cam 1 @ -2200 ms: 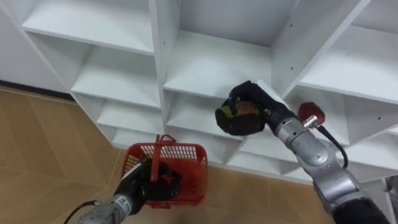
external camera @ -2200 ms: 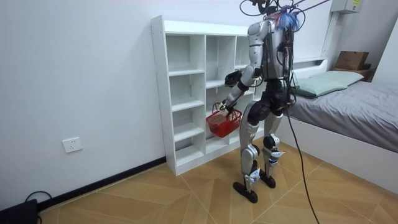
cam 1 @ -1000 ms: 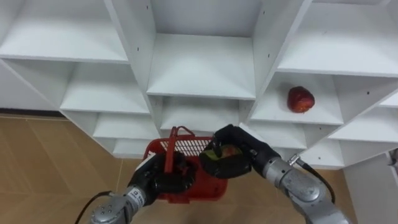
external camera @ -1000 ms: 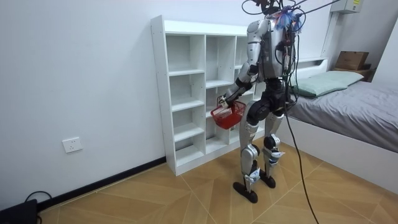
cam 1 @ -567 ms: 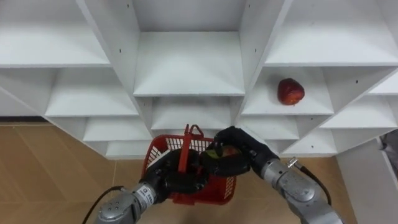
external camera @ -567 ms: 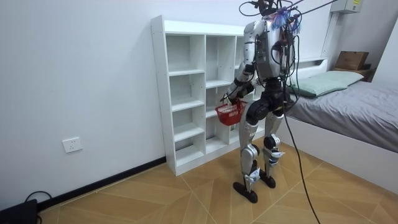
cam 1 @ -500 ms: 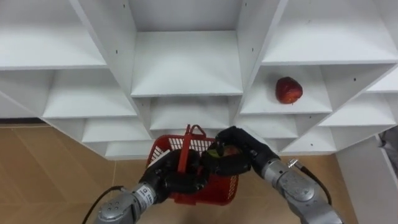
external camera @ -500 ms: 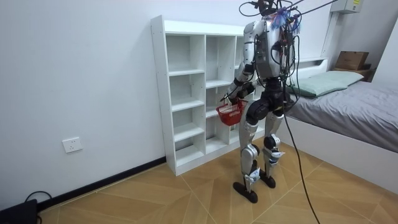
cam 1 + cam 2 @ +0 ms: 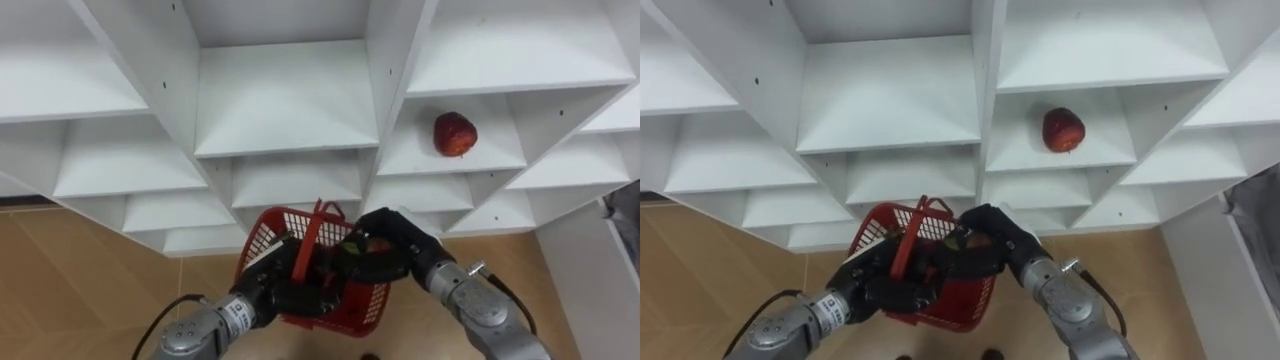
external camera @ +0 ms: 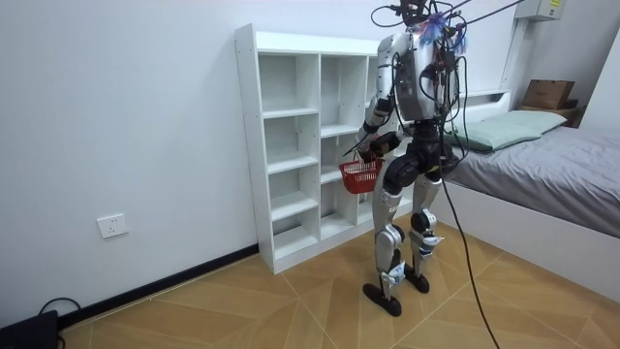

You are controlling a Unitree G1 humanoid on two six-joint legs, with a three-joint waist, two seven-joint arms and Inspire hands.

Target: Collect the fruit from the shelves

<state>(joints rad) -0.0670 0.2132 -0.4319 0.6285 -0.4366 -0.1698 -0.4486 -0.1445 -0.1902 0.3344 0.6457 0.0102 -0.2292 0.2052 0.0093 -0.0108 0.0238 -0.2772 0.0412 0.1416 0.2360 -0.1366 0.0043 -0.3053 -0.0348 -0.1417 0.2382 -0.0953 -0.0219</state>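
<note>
A red mesh basket [image 9: 262, 243] hangs in front of the white closet's lower shelves. My left hand [image 9: 285, 292] is shut on its upright handle [image 9: 312, 232]. My right hand [image 9: 392, 243] is over the basket's right side, curled round a greenish-red fruit [image 9: 364, 244] that peeks between its fingers. A red apple [image 9: 455, 133] lies alone on a shelf in the right column, above and apart from both hands. In the room view I stand upright facing the closet, with the basket [image 10: 360, 175] at hip height.
The white closet [image 9: 285, 100] has open compartments in several rows, with dividers jutting toward me. Wooden floor [image 9: 60, 270] lies below. A bed [image 10: 542, 184] stands at the room view's right, behind me.
My right hand came down from the shelf with the fruit to the basket. My left hand raised the basket and brought it right, under that hand. The camera's view also shifted.
</note>
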